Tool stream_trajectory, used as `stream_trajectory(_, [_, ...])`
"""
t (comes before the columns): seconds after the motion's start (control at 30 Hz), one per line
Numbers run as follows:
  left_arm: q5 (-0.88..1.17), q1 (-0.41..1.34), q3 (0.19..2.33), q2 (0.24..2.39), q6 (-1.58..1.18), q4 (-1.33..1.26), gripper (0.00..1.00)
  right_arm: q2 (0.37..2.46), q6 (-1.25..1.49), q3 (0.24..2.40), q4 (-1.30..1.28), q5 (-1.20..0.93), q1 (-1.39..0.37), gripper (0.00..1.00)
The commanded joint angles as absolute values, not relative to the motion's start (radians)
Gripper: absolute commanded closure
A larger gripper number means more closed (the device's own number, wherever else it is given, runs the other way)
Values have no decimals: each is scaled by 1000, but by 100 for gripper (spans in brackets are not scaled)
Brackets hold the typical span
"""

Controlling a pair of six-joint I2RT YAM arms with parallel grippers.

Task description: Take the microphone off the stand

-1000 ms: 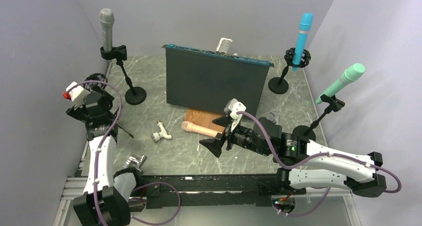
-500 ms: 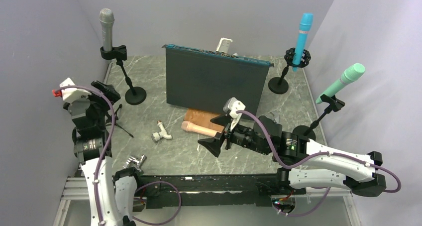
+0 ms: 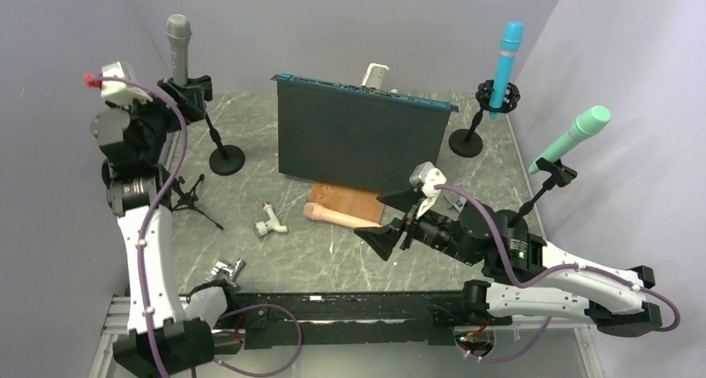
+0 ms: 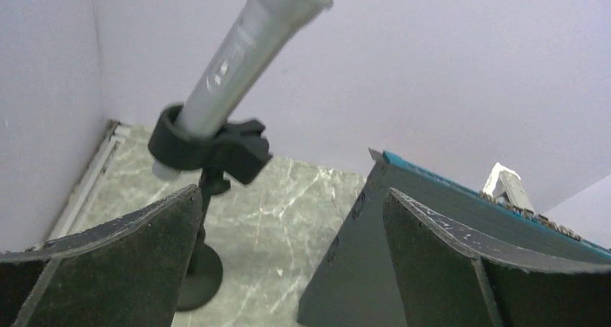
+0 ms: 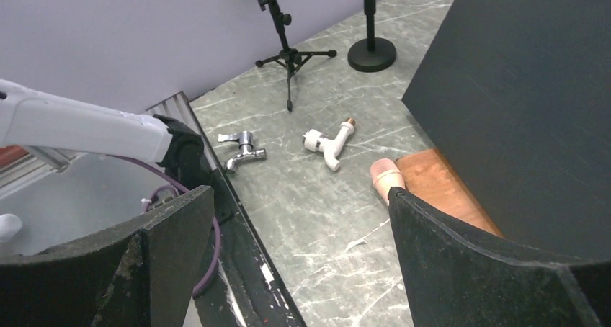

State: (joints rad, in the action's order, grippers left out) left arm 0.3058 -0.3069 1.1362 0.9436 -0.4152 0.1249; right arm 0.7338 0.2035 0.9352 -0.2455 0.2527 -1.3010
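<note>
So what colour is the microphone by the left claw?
Silver-grey microphone, best seen in the left wrist view.

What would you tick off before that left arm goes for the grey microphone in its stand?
1. Left gripper open: ok, its fingers stand wide apart.
2. Grey microphone seated in the clip: ok.
3. Microphone between the fingers: not ok; in the left wrist view it sits above and left of the gap.
4. Stand base flat on the table: ok.
5. Right gripper out of the way: ok, open over the table's middle, far from the stand.
6. Clip loose enough to let go: cannot tell.
</note>
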Motion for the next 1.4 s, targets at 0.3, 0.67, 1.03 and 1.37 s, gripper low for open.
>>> stream_trajectory(0.3, [425,-311,1442,1301,-178,-151,1,566,242,911,-378,383,-1302,7])
stream_trajectory(0.67, [471,-311,1490,1474,-146,-206,10,522,265,893,-413,462,-1302,6])
stream_trajectory(1.03, [472,-309,1492,1493,-140,-163,58,666,200,907,-313,455,-1302,2])
stream_trajectory(1.37, [336,-251,1474,1363,-117,-11,94,772,207,902,-218,414,-1294,0])
